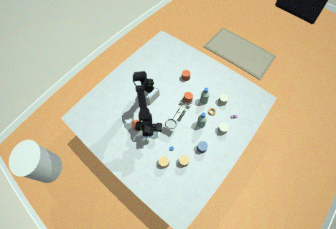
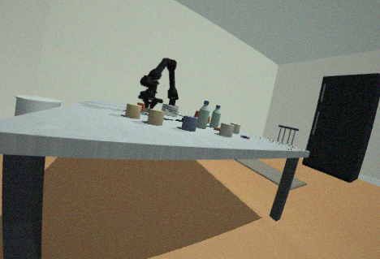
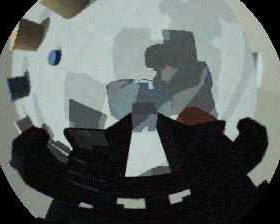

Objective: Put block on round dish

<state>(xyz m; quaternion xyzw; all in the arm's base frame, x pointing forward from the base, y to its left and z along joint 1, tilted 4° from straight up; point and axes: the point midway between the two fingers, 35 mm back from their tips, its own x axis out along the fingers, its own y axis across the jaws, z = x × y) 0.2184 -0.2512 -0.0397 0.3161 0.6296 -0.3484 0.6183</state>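
My gripper (image 1: 147, 132) (image 3: 143, 115) is shut on a small greyish block (image 3: 144, 108), low over the round dish. The pale blue dish (image 1: 154, 134) (image 3: 125, 101) shows partly behind the gripper and block; whether the block touches it I cannot tell. One orange cup (image 1: 136, 124) (image 2: 141, 105) (image 3: 196, 115) stands on the table beside the gripper, off the balance and beside the dish. The other orange cup (image 1: 188, 97) stands on the far end of the balance (image 1: 176, 114). The near end, a ring-shaped pan (image 1: 171, 119), holds no cup.
Another orange cup (image 1: 186, 75) stands at the back. Two bottles (image 1: 204, 97) (image 1: 202, 120), two whitish cups (image 1: 223, 98) (image 1: 223, 128), an orange ring (image 1: 212, 111) and a blue cup (image 1: 202, 146) stand beyond the balance. Two tan cups (image 1: 164, 161) (image 1: 184, 160) and a small blue piece (image 1: 171, 148) are nearer the dish.
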